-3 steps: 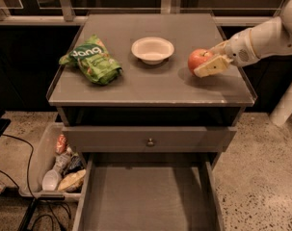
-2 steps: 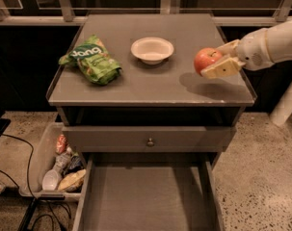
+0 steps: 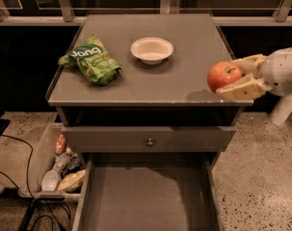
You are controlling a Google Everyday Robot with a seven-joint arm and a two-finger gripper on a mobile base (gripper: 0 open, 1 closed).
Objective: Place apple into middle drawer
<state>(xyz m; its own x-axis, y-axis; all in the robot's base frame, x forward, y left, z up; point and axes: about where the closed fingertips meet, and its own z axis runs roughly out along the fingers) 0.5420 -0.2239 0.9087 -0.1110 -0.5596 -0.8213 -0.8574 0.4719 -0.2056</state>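
The white arm reaches in level from the right, its gripper pointing left over the bench's front right corner. The jaws hold the red apple between them, one at its far side and one beneath its near side. The apple casts a shadow on the bench top. Lower down, the middle drawer stands pulled out, well apart from the apple. A white bowl and a green chip bag lie on the bench.

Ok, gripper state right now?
Gripper: closed on the apple, at the front right corner of the cabinet top.
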